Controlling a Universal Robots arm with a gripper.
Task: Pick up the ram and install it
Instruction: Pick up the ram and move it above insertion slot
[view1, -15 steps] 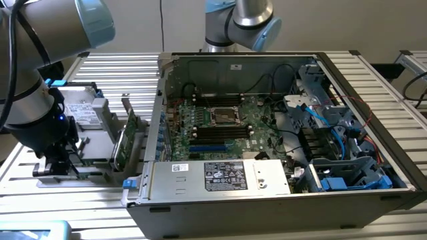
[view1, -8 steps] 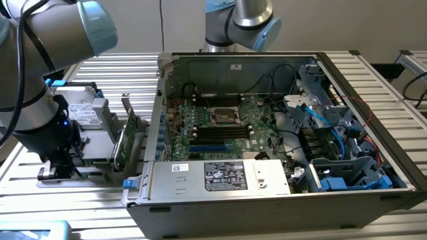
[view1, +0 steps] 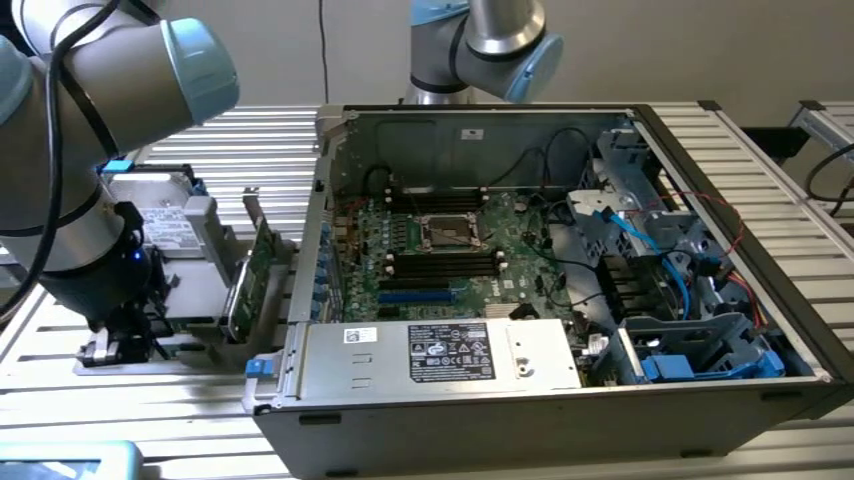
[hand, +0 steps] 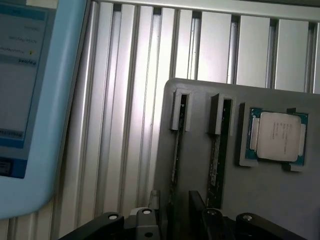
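Note:
Two ram sticks stand on edge in slots of a grey holder plate (hand: 200, 100): one ram (hand: 176, 150) and a second one (hand: 215, 160) beside it. My gripper (hand: 175, 220) hovers just above the holder and is open, its fingertips (hand: 145, 220) on either side of the first stick's near end, apart from it. In the exterior view the gripper (view1: 114, 345) hangs low over the holder at the exterior view's left, beside the open computer case (view1: 534, 270). The motherboard's black memory slots (view1: 441, 262) lie inside the case.
A processor chip (hand: 277, 136) rests in a pocket of the holder next to the sticks. A wide green expansion card (view1: 254, 275) stands upright between holder and case. A light-blue tablet (hand: 30, 100) lies on the ribbed aluminium table (hand: 130, 100). A second arm (view1: 481, 45) stands behind the case.

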